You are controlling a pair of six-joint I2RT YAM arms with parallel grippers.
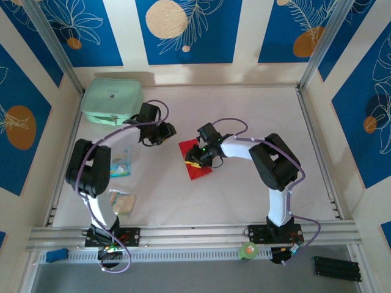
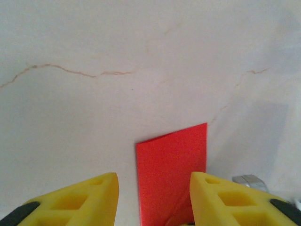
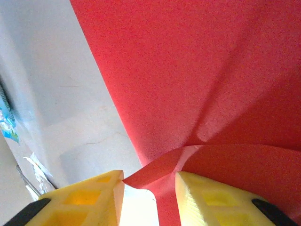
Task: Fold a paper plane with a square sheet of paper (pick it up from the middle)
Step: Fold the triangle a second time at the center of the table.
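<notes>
White table [image 1: 256, 110] surrounds sheet [image 1: 198, 171], edge seemingly lifted.

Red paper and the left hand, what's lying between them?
Nothing. The top view shows bare white table between the left hand and the red paper.

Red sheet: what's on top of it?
The right gripper, jaws apart around a lifted flap of the red sheet. From above it hides the sheet's middle.
</notes>
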